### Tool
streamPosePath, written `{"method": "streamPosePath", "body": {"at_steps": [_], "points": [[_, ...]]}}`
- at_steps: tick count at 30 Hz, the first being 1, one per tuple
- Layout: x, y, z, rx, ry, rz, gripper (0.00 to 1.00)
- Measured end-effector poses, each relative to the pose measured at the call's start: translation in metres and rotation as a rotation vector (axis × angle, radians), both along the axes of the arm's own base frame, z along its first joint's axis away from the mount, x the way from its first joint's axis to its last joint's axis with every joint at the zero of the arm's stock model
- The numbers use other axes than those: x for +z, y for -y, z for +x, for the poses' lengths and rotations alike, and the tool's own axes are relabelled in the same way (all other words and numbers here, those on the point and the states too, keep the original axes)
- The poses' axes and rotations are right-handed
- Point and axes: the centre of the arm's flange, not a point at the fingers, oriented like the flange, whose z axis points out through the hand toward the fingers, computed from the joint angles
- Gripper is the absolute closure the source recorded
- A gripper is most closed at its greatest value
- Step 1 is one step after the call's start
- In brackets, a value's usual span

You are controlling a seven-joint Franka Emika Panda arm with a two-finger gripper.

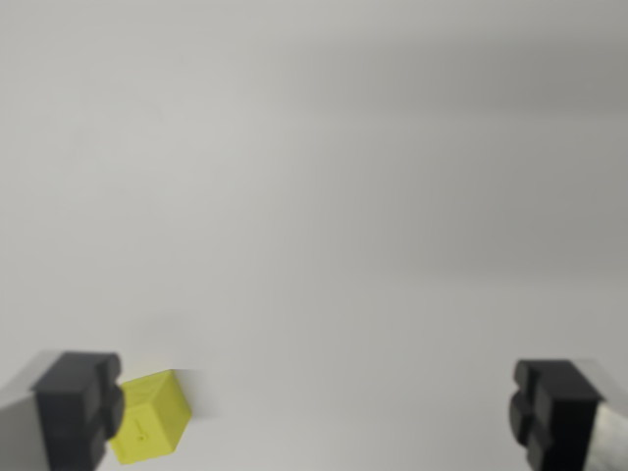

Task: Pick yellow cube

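Pincer (319, 412) hanging wide open, gripping nothing; yellow cube (150, 417) sitting beside one pad, off-centre. Approach step; centring needed next.

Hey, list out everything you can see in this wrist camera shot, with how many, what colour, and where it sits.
yellow cube: one, yellow, low at the wrist view's left, right beside the left finger; whether they touch I cannot tell, and the picture is blurred.
surface: one, plain pale grey-white, fills the rest of the view; nothing else lies on it.
claw: one, open, at the bottom edge; the cube sits close to one side rather than centred in the gap.
fingers: two, black pads on pale bodies, one in each bottom corner, far apart.
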Motion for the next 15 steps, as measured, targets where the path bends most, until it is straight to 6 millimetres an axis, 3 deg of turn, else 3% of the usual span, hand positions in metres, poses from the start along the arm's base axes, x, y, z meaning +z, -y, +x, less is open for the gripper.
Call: {"method": "streamPosePath", "body": {"at_steps": [7, 15], "points": [[-0.002, -0.002, -0.002, 0.008, 0.000, 0.000, 0.00], [-0.020, -0.015, -0.019, 0.035, 0.000, -0.001, 0.00]]}}
